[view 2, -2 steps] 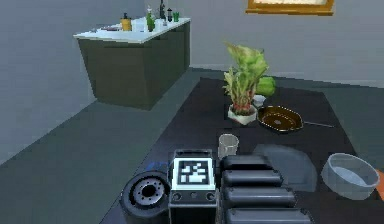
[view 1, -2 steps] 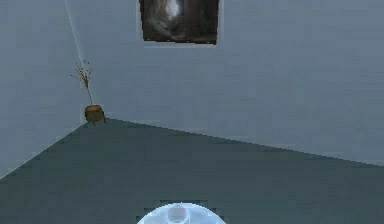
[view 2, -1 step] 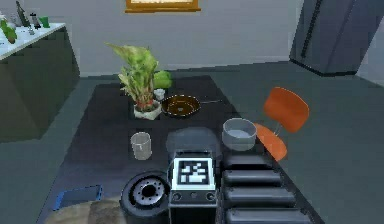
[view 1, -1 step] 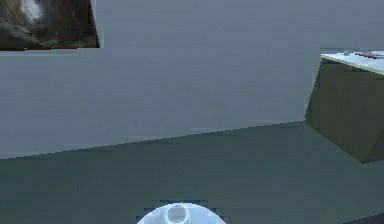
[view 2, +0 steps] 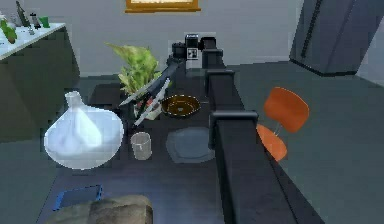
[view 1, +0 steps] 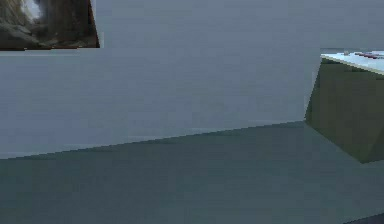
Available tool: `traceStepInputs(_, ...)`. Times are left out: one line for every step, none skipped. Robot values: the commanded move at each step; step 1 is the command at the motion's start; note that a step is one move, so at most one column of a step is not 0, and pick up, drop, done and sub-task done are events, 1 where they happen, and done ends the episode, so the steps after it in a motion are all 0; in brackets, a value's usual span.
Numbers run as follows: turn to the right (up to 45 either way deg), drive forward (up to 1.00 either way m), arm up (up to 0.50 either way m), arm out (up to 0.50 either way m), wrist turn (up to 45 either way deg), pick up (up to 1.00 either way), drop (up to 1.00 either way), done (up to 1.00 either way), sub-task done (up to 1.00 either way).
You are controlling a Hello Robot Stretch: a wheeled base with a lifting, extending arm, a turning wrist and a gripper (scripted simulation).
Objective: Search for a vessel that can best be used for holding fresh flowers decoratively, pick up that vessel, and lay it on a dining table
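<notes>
The dark dining table [view 2: 165, 185] takes up the middle of the arm side view, and everything else is placed from it. The robot's arm [view 2: 235, 140], a dark square bar, reaches out across the table's right part. A tall dark cabinet [view 2: 335, 35] stands well beyond the table's far right corner. A counter [view 2: 35, 70] with small bottles on top stands off the table's far left side. An orange chair [view 2: 280, 115] sits just beside the table's right edge.

On the table, towards its left edge, stands the vase [view 2: 85, 130]. It is white, with a wide rounded body and a narrow neck, and it stands upright on the tabletop. A leafy green plant [view 2: 135, 68] stands at the table's far end. A dark plate [view 2: 188, 147] lies near the table's middle, touching the arm's left side. A dark bowl [view 2: 182, 106] with a golden inside sits just beyond the plate. A small pale cup [view 2: 141, 146] stands between the vase and the plate.

The gripper [view 2: 145, 95] shows over the table's far part, in front of the plant and near the vase's neck. With things on the tabletop at and behind it, it cannot be told whether it holds anything.
</notes>
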Motion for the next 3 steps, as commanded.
traceStepInputs(0.0, 0.00, 0.00, 0.00, 45.0, 0.00, 0.00, 0.00, 0.00)
traceStepInputs(0.0, 0.00, 0.00, 0.00, 45.0, 0.00, 0.00, 0.00, 0.00)
traceStepInputs(0.0, 0.00, 0.00, 0.00, 36.0, 0.00, 0.00, 0.00, 0.00)
